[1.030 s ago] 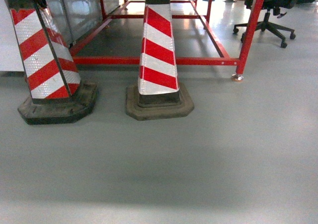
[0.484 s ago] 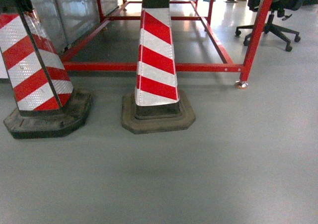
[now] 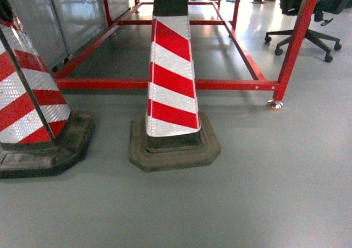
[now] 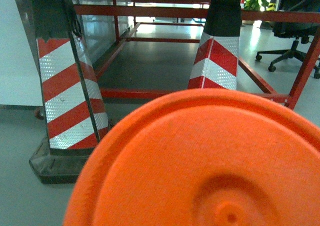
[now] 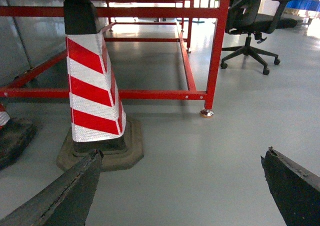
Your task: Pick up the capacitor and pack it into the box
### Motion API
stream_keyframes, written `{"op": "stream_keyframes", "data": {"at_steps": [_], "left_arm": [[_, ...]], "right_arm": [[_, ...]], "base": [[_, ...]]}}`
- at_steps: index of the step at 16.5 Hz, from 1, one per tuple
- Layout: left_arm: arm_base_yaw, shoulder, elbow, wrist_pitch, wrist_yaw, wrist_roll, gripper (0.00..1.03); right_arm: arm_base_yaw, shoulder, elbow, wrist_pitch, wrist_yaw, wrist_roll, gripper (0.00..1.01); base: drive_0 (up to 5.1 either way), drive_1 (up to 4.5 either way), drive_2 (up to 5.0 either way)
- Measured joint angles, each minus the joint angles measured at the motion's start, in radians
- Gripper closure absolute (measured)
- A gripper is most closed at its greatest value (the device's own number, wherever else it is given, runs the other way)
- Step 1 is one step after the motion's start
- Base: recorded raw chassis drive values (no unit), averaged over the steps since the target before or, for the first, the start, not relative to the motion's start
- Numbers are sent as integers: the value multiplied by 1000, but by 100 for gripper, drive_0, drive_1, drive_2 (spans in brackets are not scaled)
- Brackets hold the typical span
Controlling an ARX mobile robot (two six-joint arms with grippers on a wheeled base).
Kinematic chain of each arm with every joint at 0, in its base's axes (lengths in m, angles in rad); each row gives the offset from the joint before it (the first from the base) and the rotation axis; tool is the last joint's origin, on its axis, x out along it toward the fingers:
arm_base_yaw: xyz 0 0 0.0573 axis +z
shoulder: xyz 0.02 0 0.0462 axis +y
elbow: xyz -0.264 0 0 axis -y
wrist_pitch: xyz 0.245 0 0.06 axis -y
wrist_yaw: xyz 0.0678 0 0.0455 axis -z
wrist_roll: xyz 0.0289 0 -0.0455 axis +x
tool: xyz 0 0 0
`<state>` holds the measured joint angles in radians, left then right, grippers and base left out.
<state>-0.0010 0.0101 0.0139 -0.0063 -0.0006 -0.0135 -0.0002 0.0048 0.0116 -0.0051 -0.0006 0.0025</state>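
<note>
Box and capacitor: only the capacitor appears, the orange disc in the left wrist view.
Middle cone [image 3: 172, 83]: red and white stripes, black top, upright on a dark rubber base, just in front of the red frame [image 3: 165, 84].
Left cone [image 3: 27, 99]: same stripes, cut off by the picture edge, near the middle cone.
Floor [image 3: 264, 193]: smooth grey.
Office chair [image 3: 308, 22]: black, on castors, beyond the frame's right leg.
Right gripper [image 5: 182, 186]: two dark fingers [image 5: 65, 193] wide apart, nothing between them.
Left gripper: an orange disc [image 4: 200, 166] fills the lower wrist view, held in the claw.
</note>
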Motion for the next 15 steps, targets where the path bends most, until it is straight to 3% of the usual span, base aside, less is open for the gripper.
{"op": "stream_keyframes", "data": {"at_steps": [7, 15], "left_arm": [[0, 0, 0, -1, 0, 0, 60], [0, 0, 0, 0, 1, 0, 60]], "right_arm": [[0, 0, 0, 1, 0, 0, 3], [0, 0, 0, 1, 0, 0, 3]], "base": [[-1, 376, -378], [0, 0, 0]]}}
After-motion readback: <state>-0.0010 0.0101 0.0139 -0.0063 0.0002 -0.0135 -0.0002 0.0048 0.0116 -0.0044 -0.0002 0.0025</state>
